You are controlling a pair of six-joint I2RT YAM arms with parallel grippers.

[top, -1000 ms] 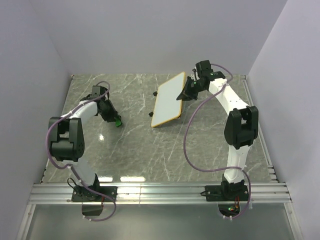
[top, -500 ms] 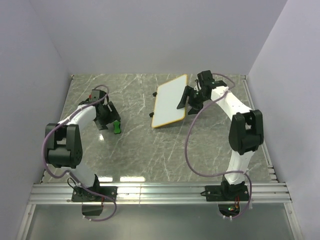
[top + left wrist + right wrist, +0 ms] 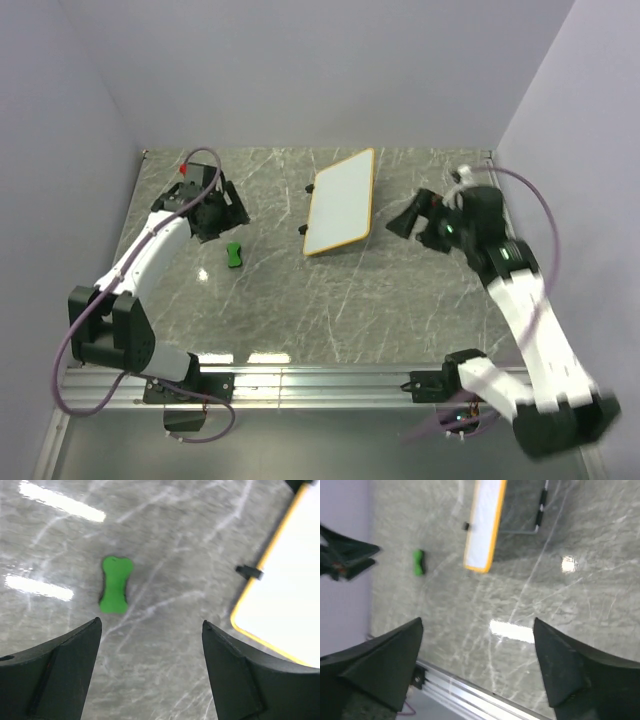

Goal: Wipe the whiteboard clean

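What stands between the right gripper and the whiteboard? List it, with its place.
Nothing visible. Only bare marble table separates the open right gripper from the right edge of the whiteboard. The green eraser lies on the board's other side, to the left, out of that path.

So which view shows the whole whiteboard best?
Top external: the whiteboard is seen whole, its white face looking blank inside the orange frame. Left wrist catches only one corner and a black foot; right wrist shows it small, steeply foreshortened and blurred.
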